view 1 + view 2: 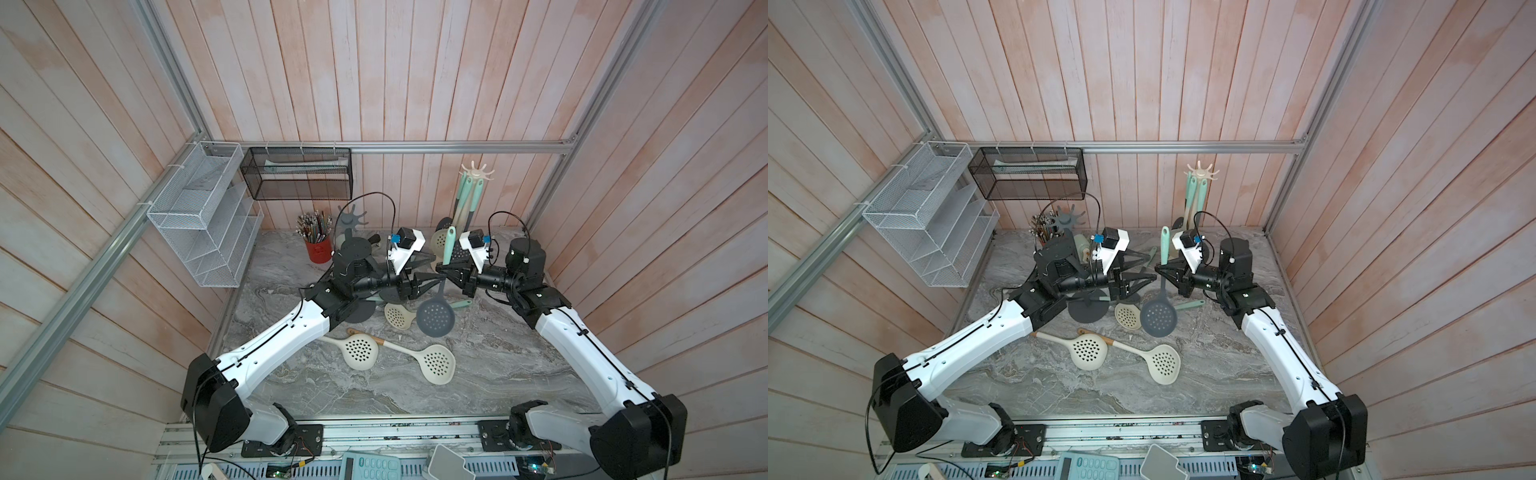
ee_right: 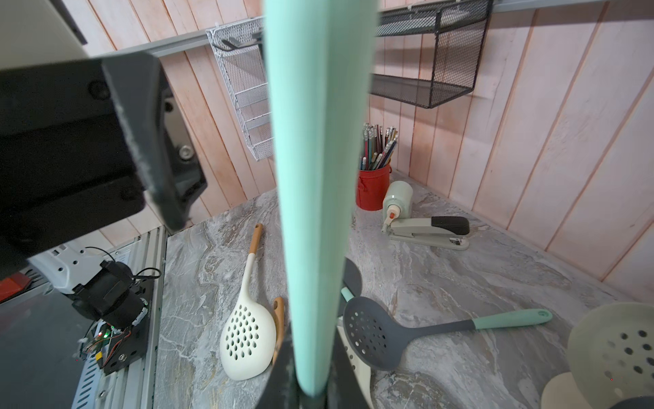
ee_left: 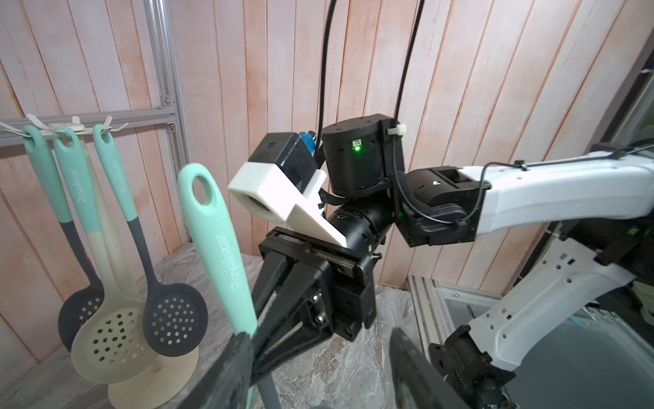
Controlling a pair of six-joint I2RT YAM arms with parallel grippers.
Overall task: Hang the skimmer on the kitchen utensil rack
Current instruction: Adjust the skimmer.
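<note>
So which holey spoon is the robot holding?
The dark grey spoon with the mint handle, standing upright in the right gripper. The others lie on the table or hang from the rack.

Desk clutter around a grey marbled tabletop (image 1: 415, 390)

In a top view, a white wire organiser (image 1: 203, 216) hangs on the left wall at upper left of centre. A black mesh basket (image 1: 297, 174) is just beside it on the back rail. Below them, a red cup (image 1: 318, 253) of pencils (image 1: 313, 226) stands near the table's far left corner. The right wrist view shows a grey stapler (image 2: 428, 230) lying near that cup. A teal calculator (image 1: 370, 467) sits at the bottom edge.
</note>
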